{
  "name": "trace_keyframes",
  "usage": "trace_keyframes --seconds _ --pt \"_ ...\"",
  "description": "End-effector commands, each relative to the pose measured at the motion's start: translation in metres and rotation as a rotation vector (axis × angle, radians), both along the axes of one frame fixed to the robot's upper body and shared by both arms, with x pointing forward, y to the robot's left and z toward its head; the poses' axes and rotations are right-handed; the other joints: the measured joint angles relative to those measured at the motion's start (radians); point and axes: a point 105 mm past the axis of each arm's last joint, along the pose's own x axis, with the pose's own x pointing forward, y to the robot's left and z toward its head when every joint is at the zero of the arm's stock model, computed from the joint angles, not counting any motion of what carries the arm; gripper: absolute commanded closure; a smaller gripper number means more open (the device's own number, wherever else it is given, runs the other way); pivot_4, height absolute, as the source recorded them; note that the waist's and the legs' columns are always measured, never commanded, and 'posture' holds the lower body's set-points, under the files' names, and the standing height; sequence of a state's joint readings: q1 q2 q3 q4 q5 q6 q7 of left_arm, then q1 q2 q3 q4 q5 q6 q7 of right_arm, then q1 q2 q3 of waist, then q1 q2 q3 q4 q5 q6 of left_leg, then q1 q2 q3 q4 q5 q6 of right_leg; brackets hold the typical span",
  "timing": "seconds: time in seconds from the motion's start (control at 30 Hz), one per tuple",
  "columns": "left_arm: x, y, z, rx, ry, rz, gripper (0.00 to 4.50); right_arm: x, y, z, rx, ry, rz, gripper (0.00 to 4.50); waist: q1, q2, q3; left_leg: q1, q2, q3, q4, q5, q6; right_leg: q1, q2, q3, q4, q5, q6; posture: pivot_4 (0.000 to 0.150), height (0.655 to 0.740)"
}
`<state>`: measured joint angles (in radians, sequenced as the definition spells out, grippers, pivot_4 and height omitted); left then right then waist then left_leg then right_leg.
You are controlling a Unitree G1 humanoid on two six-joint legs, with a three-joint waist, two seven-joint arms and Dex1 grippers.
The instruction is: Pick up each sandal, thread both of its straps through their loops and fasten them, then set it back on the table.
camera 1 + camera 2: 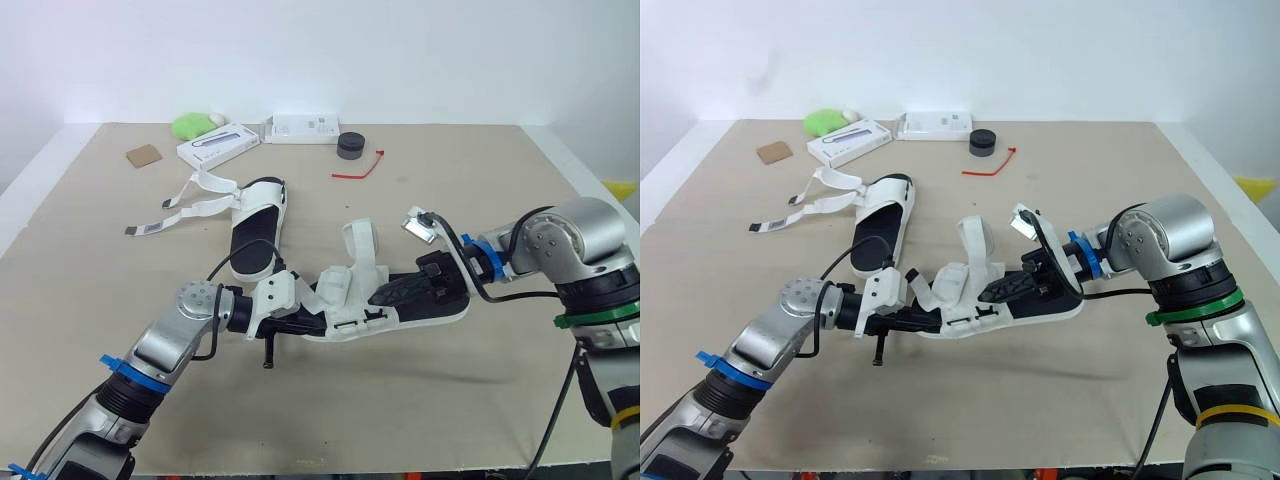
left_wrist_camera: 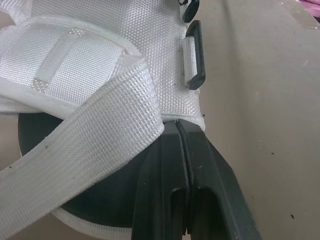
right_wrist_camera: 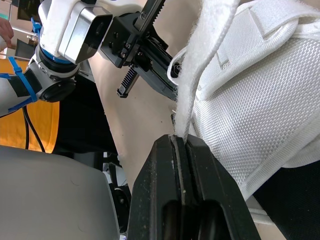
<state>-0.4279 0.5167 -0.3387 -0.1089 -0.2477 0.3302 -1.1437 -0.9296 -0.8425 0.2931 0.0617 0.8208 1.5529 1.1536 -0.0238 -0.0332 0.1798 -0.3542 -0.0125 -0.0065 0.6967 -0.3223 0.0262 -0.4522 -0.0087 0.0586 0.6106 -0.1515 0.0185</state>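
1. The near sandal (image 1: 430,308) lies mid-surface (image 1: 450,400), sole down, between the two arms.
2. The left end effector (image 1: 312,322) has its fingers pressed together on the hem of the sandal's white upper, just beside a black loop (image 2: 195,55).
3. The right end effector (image 1: 385,295) pinches a fuzzy white strap (image 3: 200,65) between closed fingers.
4. This looks like the threading step on the first sandal. The strap is not yet through a loop.
5. Next, the right arm should guide the strap's end to the loop while the left steadies the sandal.
6. The far sandal (image 1: 258,225) lies further back with its straps splayed loose.
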Motion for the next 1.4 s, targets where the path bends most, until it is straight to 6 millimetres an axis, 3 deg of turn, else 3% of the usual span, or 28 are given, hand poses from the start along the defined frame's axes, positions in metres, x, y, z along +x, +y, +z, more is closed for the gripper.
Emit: trace_keyframes --seconds 0.03,0.7,1.07,1.4 --pt "-0.004 -0.001 -0.006 0.014 0.017 -0.009 4.50 -0.002 0.000 0.008 0.025 -0.016 0.006 4.44 0.000 0.000 0.000 0.000 0.000 0.000 0.000 0.000 0.000 0.000 0.000 0.000 0.000 0.000 0.000 0.150 0.7400" --pt "-0.006 0.000 -0.008 0.018 0.016 -0.011 4.50 0.011 -0.011 -0.021 -0.105 -0.114 -0.006 4.44 0.000 0.000 0.000 0.000 0.000 0.000 0.000 0.000 0.000 0.000 0.000 0.000 0.000 0.000 0.000 0.150 0.7400" --pt "-0.007 -0.001 -0.009 0.016 0.018 -0.015 4.50 0.000 0.000 0.012 0.006 -0.082 0.025 4.44 0.000 0.000 0.000 0.000 0.000 0.000 0.000 0.000 0.000 0.000 0.000 -0.001 0.000 0.000 0.000 0.150 0.7400" --pt "-0.005 -0.002 -0.009 0.012 0.017 -0.010 4.50 -0.001 -0.004 0.000 -0.030 -0.083 0.014 4.44 0.000 0.000 0.000 0.000 0.000 0.000 0.000 0.000 0.000 0.000 0.000 -0.001 0.001 0.000 0.000 0.150 0.7400"
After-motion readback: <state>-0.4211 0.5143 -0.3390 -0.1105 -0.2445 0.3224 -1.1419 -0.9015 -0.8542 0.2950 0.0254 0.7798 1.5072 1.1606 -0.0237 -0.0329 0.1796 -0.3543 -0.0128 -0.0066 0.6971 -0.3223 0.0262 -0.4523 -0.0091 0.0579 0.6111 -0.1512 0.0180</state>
